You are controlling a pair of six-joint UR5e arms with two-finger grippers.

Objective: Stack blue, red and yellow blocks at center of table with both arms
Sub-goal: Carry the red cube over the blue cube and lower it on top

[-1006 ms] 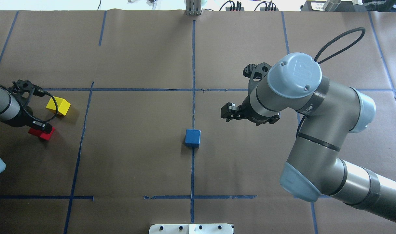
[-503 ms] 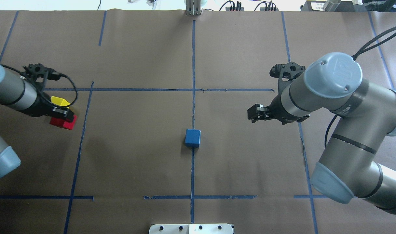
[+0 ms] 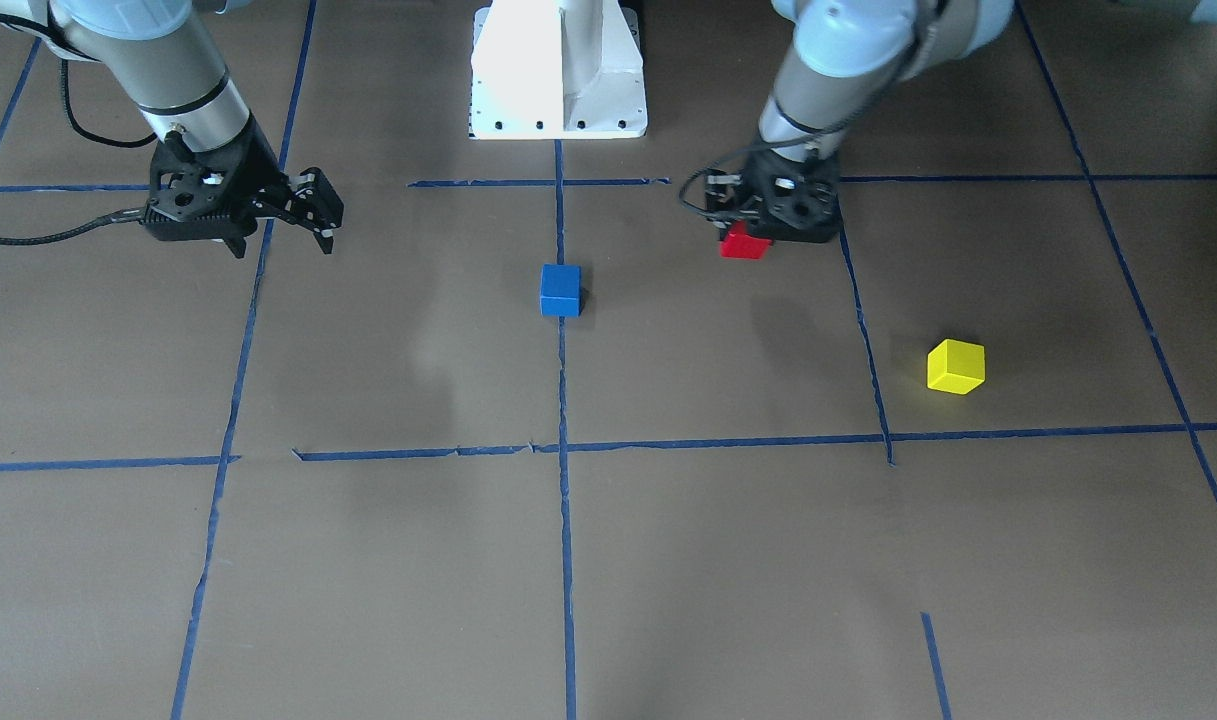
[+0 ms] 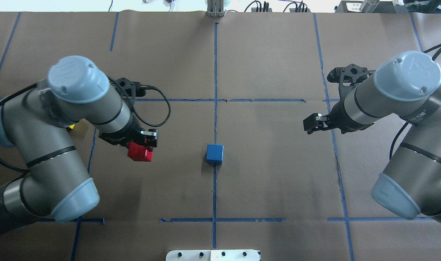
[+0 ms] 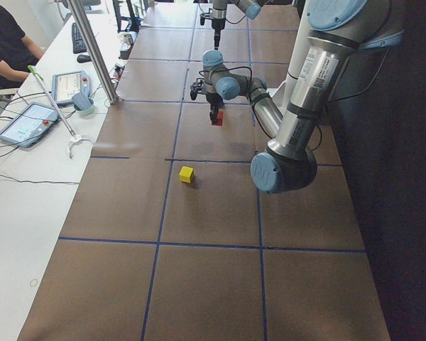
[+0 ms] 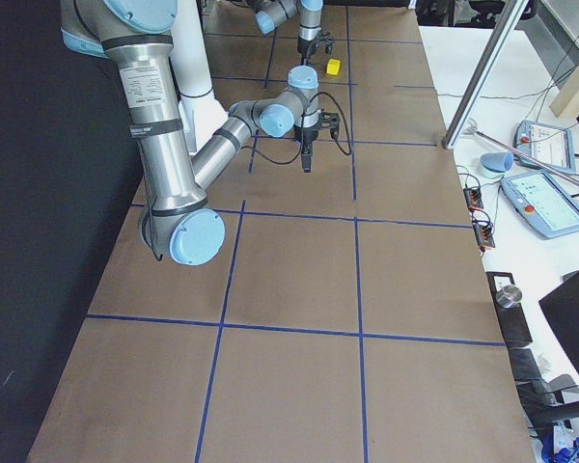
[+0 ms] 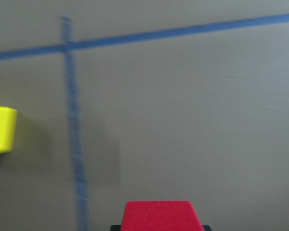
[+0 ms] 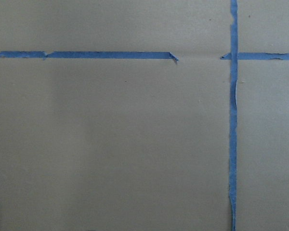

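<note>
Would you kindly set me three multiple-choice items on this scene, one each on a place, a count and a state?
1. Where is the blue block?
A. On the centre tape line
B. Atop another block
C. In a claw

2. How many blocks are held in a claw?
A. None
B. One
C. Two

3. How is the right claw?
A. Shut on a block
B. Open and empty
C. Out of view

Answers:
1 A: it sits on the line that runs down the middle.
2 B: only the left claw grips the red block, while the yellow block lies alone.
3 B: it is spread wide with nothing in it.
</note>
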